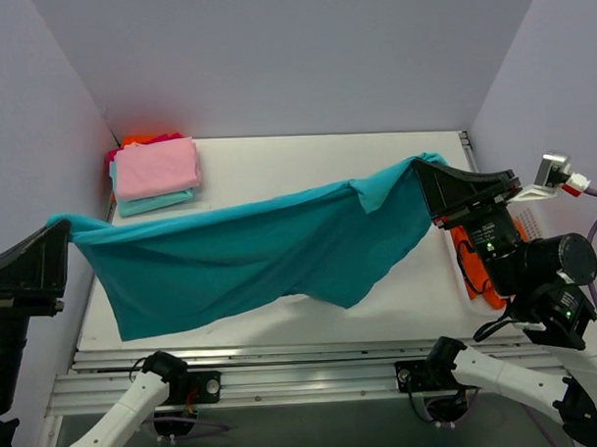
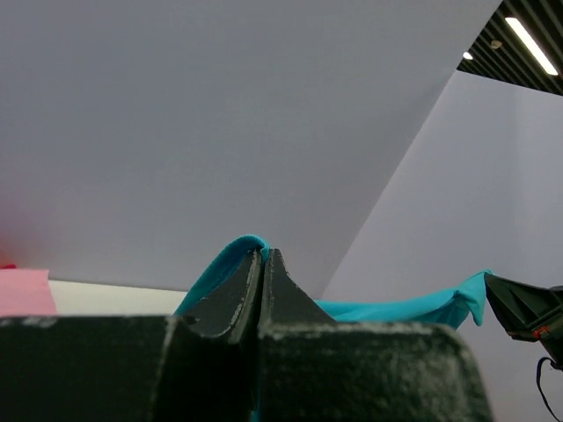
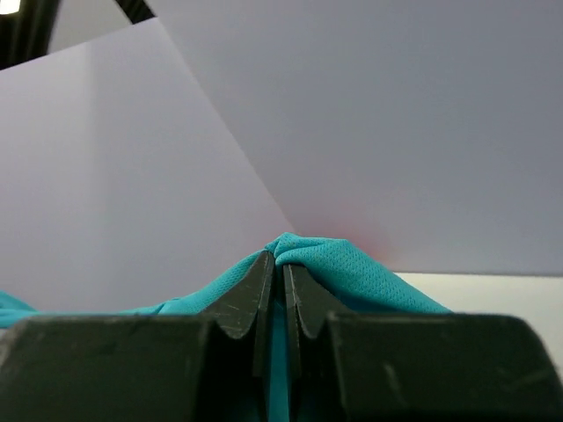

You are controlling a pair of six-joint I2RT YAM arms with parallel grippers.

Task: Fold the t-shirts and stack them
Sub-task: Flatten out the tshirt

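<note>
left gripper (image 2: 265, 253), 9 o'clock: pinching teal t-shirt (image 1: 251, 255) | right gripper (image 3: 277, 257), 3 o'clock: pinching same shirt, stretched over table (image 1: 277, 165) | pink t-shirt (image 1: 157, 167) atop stack (image 1: 153, 201), 11 o'clock | mesh basket (image 1: 530, 221), 3 o'clock: orange cloth (image 1: 462, 249)

The left pincer (image 2: 265, 255) grips the teal t-shirt (image 2: 396, 309), which stretches to the right pincer (image 2: 493, 290); pink cloth (image 2: 22, 292), perhaps another shirt, lies far left.

A: Which colours mark the cloth and the desk (image 1: 277, 165)?
B: Desk white; teal t-shirt (image 1: 260, 254) one plain deep teal, a fine mesh weave visible in the right wrist view.
A: And the stack?
B: Pink t-shirt (image 1: 156, 168) plain pink; pale aqua t-shirt (image 1: 156, 202) unpatterned; orange t-shirt (image 1: 139, 140) bright orange.
A: The hardware?
B: Left end effector (image 1: 63, 232) and right end effector (image 1: 419, 170) matt black; walls (image 1: 273, 58) pale grey-lilac.
</note>
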